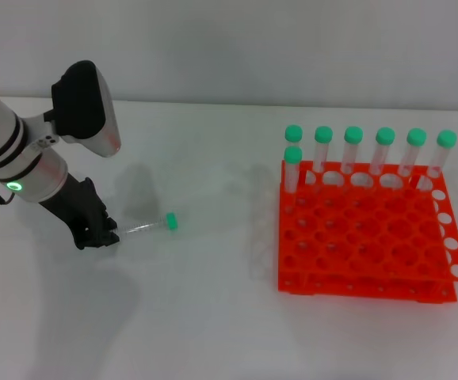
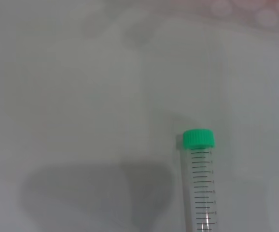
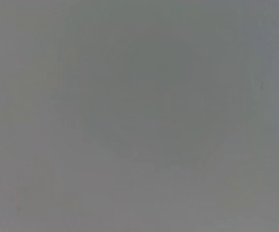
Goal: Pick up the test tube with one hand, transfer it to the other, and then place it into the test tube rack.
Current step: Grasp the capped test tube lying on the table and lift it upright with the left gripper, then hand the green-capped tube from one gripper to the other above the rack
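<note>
The test tube (image 1: 151, 226) lies on the white table, its green cap (image 1: 171, 221) pointing toward the rack. My left gripper (image 1: 106, 234), black and clawed on the white arm with a green light, is low over the table at the tube's clear bottom end. The left wrist view shows the tube (image 2: 200, 188) with its printed graduations and green cap, running away from the camera. The orange-red test tube rack (image 1: 356, 261) stands to the right. My right gripper is out of view; its wrist view shows only a blank grey surface.
Several green-capped tubes (image 1: 353, 150) stand upright in the rack's back row, and one more (image 1: 293, 168) stands at its left end just in front of them. The white table (image 1: 213, 317) stretches between the lying tube and the rack.
</note>
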Controlling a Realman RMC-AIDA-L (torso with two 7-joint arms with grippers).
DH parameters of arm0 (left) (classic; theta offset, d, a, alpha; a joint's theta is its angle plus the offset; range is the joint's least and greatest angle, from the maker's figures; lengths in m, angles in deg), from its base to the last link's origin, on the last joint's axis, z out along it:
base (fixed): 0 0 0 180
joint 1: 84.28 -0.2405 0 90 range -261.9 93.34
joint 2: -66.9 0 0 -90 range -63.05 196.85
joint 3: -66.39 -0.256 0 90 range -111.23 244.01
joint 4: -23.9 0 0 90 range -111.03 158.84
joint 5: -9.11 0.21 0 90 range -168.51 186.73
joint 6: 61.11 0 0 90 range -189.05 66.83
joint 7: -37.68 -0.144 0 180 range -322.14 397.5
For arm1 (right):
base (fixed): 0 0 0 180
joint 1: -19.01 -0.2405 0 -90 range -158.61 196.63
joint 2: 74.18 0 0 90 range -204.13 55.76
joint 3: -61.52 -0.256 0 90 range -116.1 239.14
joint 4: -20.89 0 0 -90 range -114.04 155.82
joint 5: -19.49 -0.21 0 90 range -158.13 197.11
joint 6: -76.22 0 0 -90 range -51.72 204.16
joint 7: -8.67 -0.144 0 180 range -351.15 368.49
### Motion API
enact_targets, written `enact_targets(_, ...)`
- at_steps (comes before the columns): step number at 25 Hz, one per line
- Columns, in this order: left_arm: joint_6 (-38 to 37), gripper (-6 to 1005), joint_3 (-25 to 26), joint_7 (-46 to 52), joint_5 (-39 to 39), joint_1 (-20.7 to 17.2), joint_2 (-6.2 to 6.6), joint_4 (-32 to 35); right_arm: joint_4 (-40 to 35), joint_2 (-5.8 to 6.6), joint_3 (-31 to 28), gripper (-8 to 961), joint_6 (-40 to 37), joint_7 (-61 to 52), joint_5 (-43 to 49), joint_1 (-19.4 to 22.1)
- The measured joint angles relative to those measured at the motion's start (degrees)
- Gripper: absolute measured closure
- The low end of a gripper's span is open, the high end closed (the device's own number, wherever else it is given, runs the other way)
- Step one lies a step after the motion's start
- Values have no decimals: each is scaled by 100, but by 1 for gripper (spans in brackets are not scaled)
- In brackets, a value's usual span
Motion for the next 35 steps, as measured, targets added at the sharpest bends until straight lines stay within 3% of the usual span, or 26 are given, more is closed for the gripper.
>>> enact_targets(8, 25, 819, 0, -21, -95, 43, -35, -29, 0, -1, 1, 111, 0, 0, 1, 4)
enact_targets(15, 333, 820, 0, -182, -980, 80, 11, -169, -5, -1, 1, 112, 0, 0, 1, 4)
enact_targets(20, 524, 820, -1, -761, -2533, 6, -39, -487, -22, -1, 10, 111, 11, 0, 8, 3)
enact_targets(25, 552, 820, -1, -1774, -4965, -394, -64, -461, -31, 4, 27, 112, 69, 0, 21, 2)
enact_targets(29, 316, 820, 0, -3366, -7290, -941, -212, 44, -47, 12, 38, 112, 81, -47, 26, 0)
enact_targets(35, -147, 820, -1, -5123, -9087, -1684, -251, 1362, -52, 32, 141, 111, 323, -123, 105, 68)
